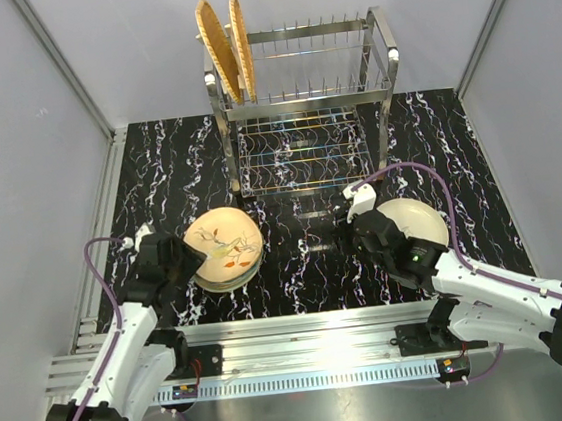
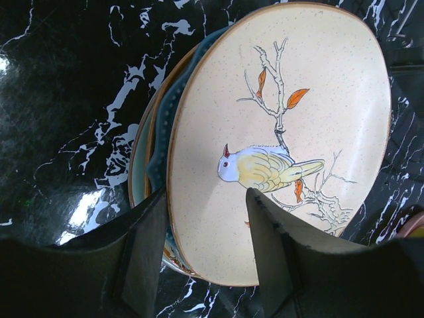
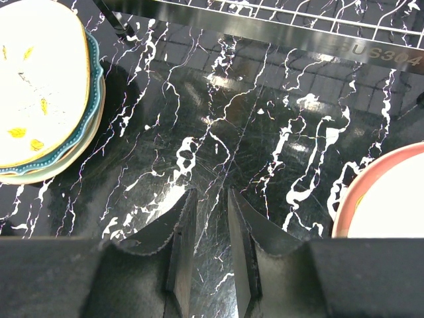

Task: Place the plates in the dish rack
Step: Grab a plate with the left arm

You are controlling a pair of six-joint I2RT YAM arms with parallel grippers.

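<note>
Topping the left stack of plates (image 1: 225,267) is a cream bird-and-branch plate (image 1: 226,238) (image 2: 318,73), with a teal plate (image 2: 159,132) under it. My left gripper (image 1: 188,258) (image 2: 207,195) is closing on the bird plate's near rim, one finger outside the rim and one on its face. My right gripper (image 1: 348,226) (image 3: 211,193) hangs over bare tabletop between the stacks, narrowly open and holding nothing. A pink-edged cream plate (image 1: 415,219) (image 3: 361,192) lies to its right. The dish rack (image 1: 299,93) stands at the back with two orange woven plates (image 1: 216,46) upright in its top tier.
The black marbled tabletop (image 1: 306,258) runs from the arms to the rack. White walls close in the left, right and back. The rack's lower grid shelf (image 1: 300,153) and steel base bar (image 3: 298,30) face the arms. A metal rail (image 1: 304,329) borders the near edge.
</note>
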